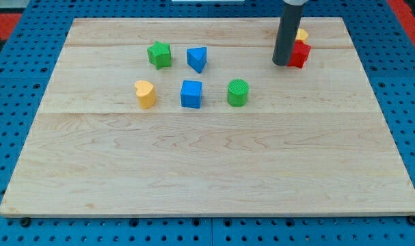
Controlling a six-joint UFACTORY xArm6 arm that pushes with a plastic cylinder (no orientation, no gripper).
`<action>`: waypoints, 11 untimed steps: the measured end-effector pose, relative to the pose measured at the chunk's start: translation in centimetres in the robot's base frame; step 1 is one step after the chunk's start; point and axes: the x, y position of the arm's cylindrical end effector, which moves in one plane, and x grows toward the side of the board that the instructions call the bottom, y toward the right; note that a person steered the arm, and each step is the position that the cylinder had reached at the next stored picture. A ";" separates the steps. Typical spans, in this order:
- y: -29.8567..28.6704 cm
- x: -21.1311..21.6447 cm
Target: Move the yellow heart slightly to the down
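The yellow heart [145, 93] lies on the wooden board [207, 164] at the view's left of middle. My tip [280, 63] is far to its right, near the view's top right, standing against the left side of a red block [299, 54]. A second yellow block [301, 33] shows partly behind the rod, just above the red one.
A green star [159, 54] lies above and right of the heart. A blue triangle [197, 59] lies right of the star. A blue cube [191, 93] and a green cylinder [238, 93] lie in a row right of the heart.
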 end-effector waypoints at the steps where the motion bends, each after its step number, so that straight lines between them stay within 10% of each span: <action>1: 0.0 0.0; 2: 0.1 0.3; 5: -5.7 18.4; 7: -20.7 15.1; 11: -27.7 3.7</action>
